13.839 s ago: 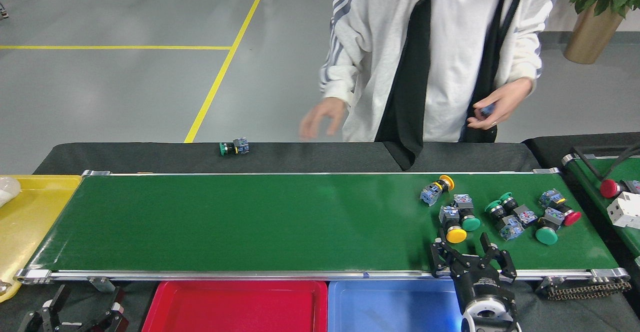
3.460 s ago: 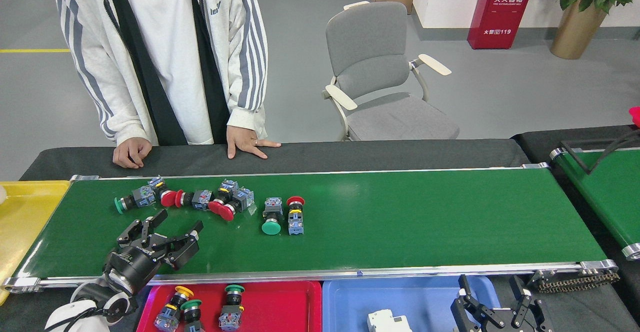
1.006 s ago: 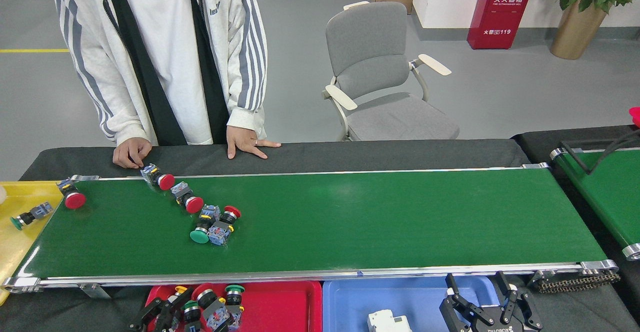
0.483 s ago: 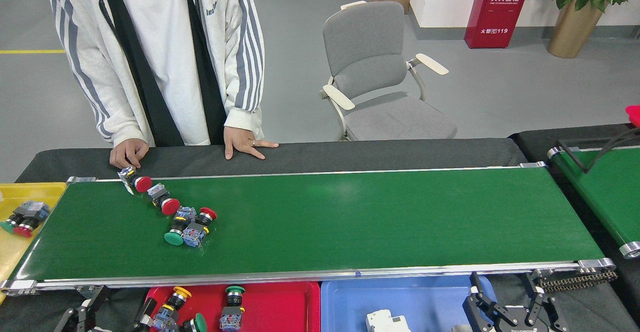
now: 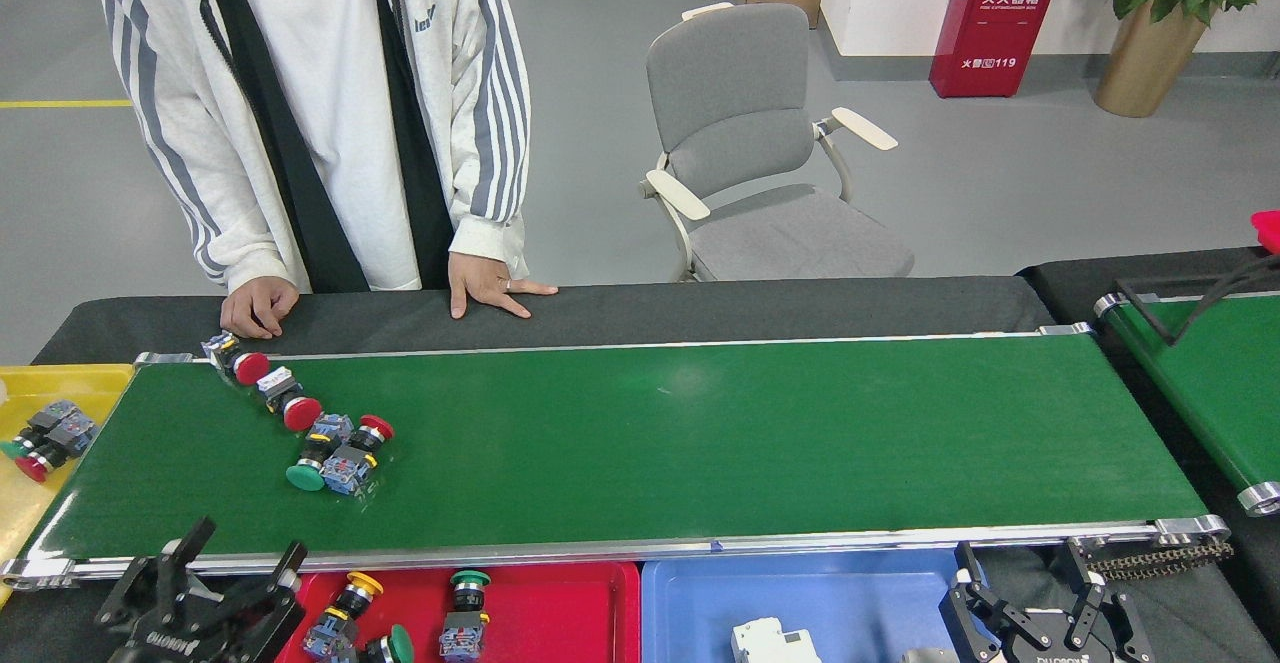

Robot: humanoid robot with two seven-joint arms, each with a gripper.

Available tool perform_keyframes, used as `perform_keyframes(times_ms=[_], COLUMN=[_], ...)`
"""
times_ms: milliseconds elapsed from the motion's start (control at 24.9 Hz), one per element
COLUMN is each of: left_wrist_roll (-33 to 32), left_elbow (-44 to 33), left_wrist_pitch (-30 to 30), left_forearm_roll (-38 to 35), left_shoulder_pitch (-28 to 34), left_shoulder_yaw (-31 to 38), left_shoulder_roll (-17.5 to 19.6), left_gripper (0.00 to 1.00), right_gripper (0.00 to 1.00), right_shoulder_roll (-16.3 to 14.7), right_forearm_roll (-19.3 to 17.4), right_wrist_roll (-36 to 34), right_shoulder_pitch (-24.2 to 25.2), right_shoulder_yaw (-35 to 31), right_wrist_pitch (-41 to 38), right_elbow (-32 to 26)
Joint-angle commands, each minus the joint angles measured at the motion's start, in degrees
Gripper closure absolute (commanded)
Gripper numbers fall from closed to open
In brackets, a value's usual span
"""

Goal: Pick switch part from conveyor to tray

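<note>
You have four switches on the conveyor [image 5: 700,433], all at its left end: a red-capped one [image 5: 238,363] against the far rail, a second red one [image 5: 288,405] just beside it and nearer you, then a green-capped switch [image 5: 312,461] and a red-capped switch [image 5: 352,455] lying touching each other as a pair. Together they run in a slanted line from the far left corner toward mid-belt.

Your left gripper [image 5: 215,583] sits at the near rail, below that line, with its fingers spread wide and nothing between them. Your right gripper [image 5: 1030,598] is low at the right, beside the blue tray [image 5: 860,598], fingers likewise apart and holding nothing.

The red tray [image 5: 560,608] in front of you holds three switches: a yellow-capped one [image 5: 345,608], a green one [image 5: 462,608] lying with its cap toward the belt, and another green cap [image 5: 395,645] at the picture's edge. A white block [image 5: 775,641] lies in the blue tray. The yellow tray [image 5: 50,383] off the belt's left end carries two more switches [image 5: 45,435]. A person [image 5: 330,113] stands across the belt, both hands resting on the black table [image 5: 800,308]; one hand [image 5: 257,305] is just beside the farthest switch.
</note>
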Motion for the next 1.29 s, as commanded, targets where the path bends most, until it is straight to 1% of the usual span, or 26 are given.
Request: perform_keyframes(times_ms=[0, 161, 322, 523, 644, 724, 845, 885, 966, 1006, 1046, 1126, 1207, 1247], left_wrist_roll=[-0.6, -1.3, -1.3, -1.3, -1.3, -1.2, -0.8, -0.6, -0.5, -0.5, -0.4, -0.3, 0.3, 1.0], left_elbow=[2.2, 8.9, 12.8, 17.4, 22.4, 25.4, 29.8, 31.3, 32.5, 32.6, 32.7, 32.3, 31.3, 29.3], left_wrist_pitch=[0.0, 0.8, 1.2, 2.3, 5.3, 8.1, 12.9, 14.2, 14.3, 14.2, 14.2, 13.9, 12.7, 11.1], left_forearm_roll=[-0.1, -0.1, -0.1, -0.2, -0.1, -0.1, -0.1, -0.1, -0.1, 0.1, 0.5, 0.9, 1.9, 2.8], left_shoulder_pitch=[-2.0, -7.3, -9.5, -12.1, -15.7, -17.7, -21.2, -22.2, -22.6, -22.6, -22.6, -22.3, -21.1, -19.8], left_shoulder_yaw=[-0.3, -1.0, -1.6, -2.4, -4.7, -6.7, -9.0, -9.5, -10.0, -10.3, -10.4, -10.4, -10.4, -10.4], left_shoulder_roll=[1.9, 3.1, 4.9, 5.3, 6.3, 7.0, 7.1, 7.1, 7.1, 7.2, 6.9, 6.6, 6.5, 6.5], left_gripper=[0.0, 0.0, 0.0, 0.0, 0.0, 0.0, 0.01, 0.06, 0.37, 0.57, 0.71, 0.81, 0.86, 0.86], right_gripper=[0.01, 0.01, 0.01, 0.01, 0.01, 0.01, 0.01, 0.01, 0.01, 0.01, 0.01, 0.01, 0.01, 0.01], right_shoulder_roll=[0.1, 0.1, -0.3, -0.3, -0.4, -0.4, -0.1, 0.0, 0.0, 0.0, -0.1, -0.3, -0.2, 0.0], right_forearm_roll=[-0.1, -0.1, -0.1, -0.1, -0.1, -0.1, -0.1, -0.1, -0.1, -0.1, -0.1, -0.1, -0.1, -0.1], right_wrist_roll=[-0.2, -0.2, -0.4, -0.4, -0.4, -0.2, -0.1, -0.1, -0.1, -0.1, -0.1, -0.1, -0.1, 0.0], right_shoulder_pitch=[-0.5, -0.3, -0.1, -0.2, -0.1, -0.1, -0.1, 0.0, 0.0, 0.0, 0.0, 0.0, 0.0, -0.1], right_shoulder_yaw=[-0.3, -0.3, -0.3, -0.3, -0.3, -0.2, -0.2, -0.2, -0.2, -0.1, -0.1, -0.1, -0.1, -0.1], right_wrist_pitch=[-0.1, -0.1, -0.3, -0.3, -0.4, -1.1, -2.3, -2.3, -2.3, -2.4, -2.4, -2.4, -2.4, -2.4], right_elbow=[-0.7, -0.6, -0.3, -0.3, -0.3, -0.3, -0.4, -0.4, -0.4, -0.4, -0.4, -0.4, -0.4, -0.4])
